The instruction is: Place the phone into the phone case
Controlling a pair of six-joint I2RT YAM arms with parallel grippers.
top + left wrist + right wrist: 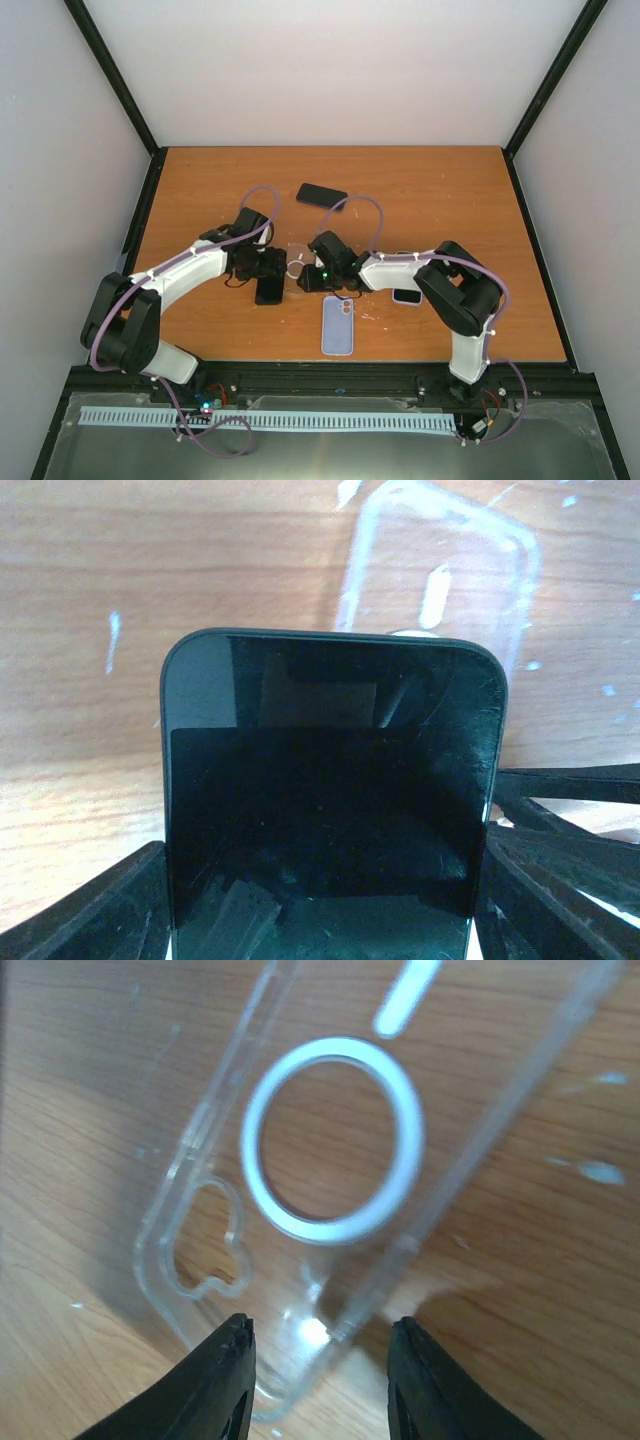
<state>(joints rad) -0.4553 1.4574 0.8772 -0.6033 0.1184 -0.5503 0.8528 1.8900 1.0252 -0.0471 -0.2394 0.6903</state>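
A black phone (330,810) sits screen-up between the fingers (95,910) of my left gripper (322,885), which is shut on its two long edges. In the top view this phone (268,291) lies low over the table left of centre. The clear phone case (330,1140), with a white ring in its back, lies on the wood just beyond the phone (440,575). My right gripper (320,1345) is open, and a corner of the case lies between its fingers (215,1380). From above, the right gripper (306,277) sits just right of the left gripper (266,266).
A second black phone (321,195) lies farther back at the centre. A lavender phone or case (338,326) lies near the front edge. A white-rimmed device (406,296) shows under the right arm. Black frame posts border the wooden table (450,200).
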